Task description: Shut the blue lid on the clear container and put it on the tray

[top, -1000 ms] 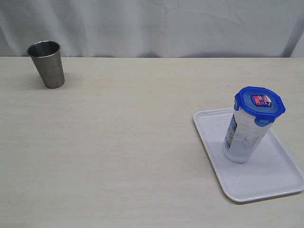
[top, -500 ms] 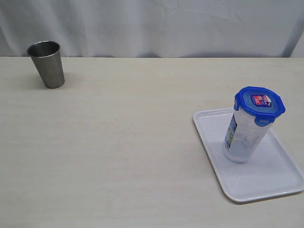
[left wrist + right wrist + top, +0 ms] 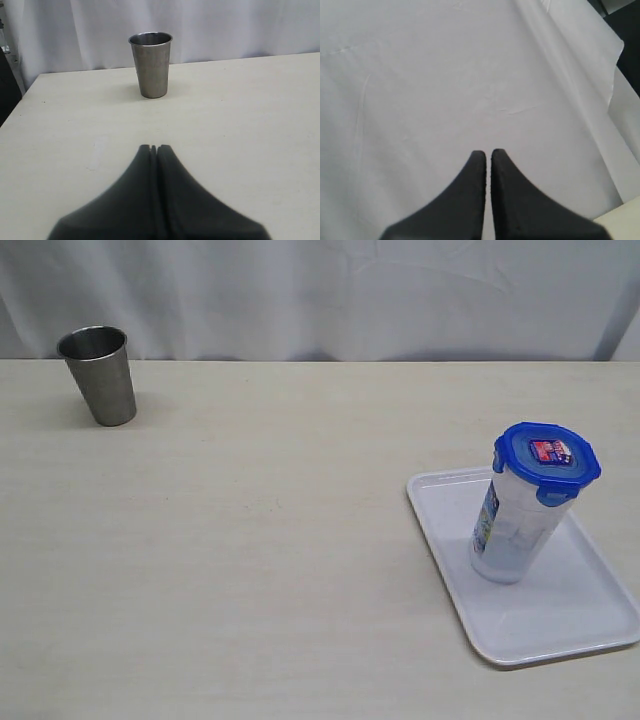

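Observation:
The clear container (image 3: pixel 515 530) stands upright on the white tray (image 3: pixel 560 620) at the right of the table, label facing left. The blue lid (image 3: pixel 546 457) sits on its rim with the tabs down and the sticker facing up. Neither arm shows in the exterior view. My left gripper (image 3: pixel 154 148) is shut and empty, low over the bare tabletop, pointing toward the steel cup. My right gripper (image 3: pixel 488 152) is shut with nothing between its fingers, facing the white backdrop cloth; container, lid and tray are out of both wrist views.
A steel cup (image 3: pixel 98 374) stands upright at the far left back of the table, also in the left wrist view as the steel cup (image 3: pixel 150 64). A white cloth (image 3: pixel 320 295) hangs behind the table. The table edge (image 3: pixel 20 100) lies beside the cup.

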`<state>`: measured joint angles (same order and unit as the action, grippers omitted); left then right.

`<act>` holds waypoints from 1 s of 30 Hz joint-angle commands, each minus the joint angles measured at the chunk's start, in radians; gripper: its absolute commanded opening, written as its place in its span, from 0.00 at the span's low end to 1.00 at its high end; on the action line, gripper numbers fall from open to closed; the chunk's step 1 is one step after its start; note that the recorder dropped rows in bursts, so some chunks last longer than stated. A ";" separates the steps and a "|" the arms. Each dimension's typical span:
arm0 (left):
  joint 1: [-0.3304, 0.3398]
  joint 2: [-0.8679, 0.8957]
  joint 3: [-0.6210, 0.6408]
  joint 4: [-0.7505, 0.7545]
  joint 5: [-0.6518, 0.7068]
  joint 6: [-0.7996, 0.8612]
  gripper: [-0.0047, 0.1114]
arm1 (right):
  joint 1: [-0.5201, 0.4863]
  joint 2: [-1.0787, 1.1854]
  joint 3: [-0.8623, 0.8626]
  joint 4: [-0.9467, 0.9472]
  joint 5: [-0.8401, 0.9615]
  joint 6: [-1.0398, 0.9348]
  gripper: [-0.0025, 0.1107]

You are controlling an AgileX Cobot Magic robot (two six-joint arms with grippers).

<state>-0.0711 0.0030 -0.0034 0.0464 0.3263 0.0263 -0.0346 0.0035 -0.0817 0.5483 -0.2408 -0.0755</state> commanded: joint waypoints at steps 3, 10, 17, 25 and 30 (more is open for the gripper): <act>0.003 -0.003 0.003 -0.004 -0.002 -0.006 0.04 | 0.002 -0.003 0.082 -0.085 -0.131 0.091 0.06; 0.003 -0.003 0.003 -0.004 -0.002 -0.006 0.04 | 0.002 -0.003 0.082 -0.485 -0.169 0.143 0.06; 0.003 -0.003 0.003 -0.004 -0.002 -0.006 0.04 | 0.002 -0.003 0.082 -0.579 -0.180 0.100 0.06; 0.003 -0.003 0.003 -0.004 -0.002 -0.006 0.04 | 0.002 -0.003 0.082 -0.764 -0.047 0.064 0.06; 0.003 -0.003 0.003 -0.004 -0.002 -0.006 0.04 | 0.002 -0.003 0.082 -0.776 0.126 0.064 0.06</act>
<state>-0.0711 0.0030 -0.0034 0.0464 0.3292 0.0248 -0.0346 0.0035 -0.0049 -0.2109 -0.2108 -0.0057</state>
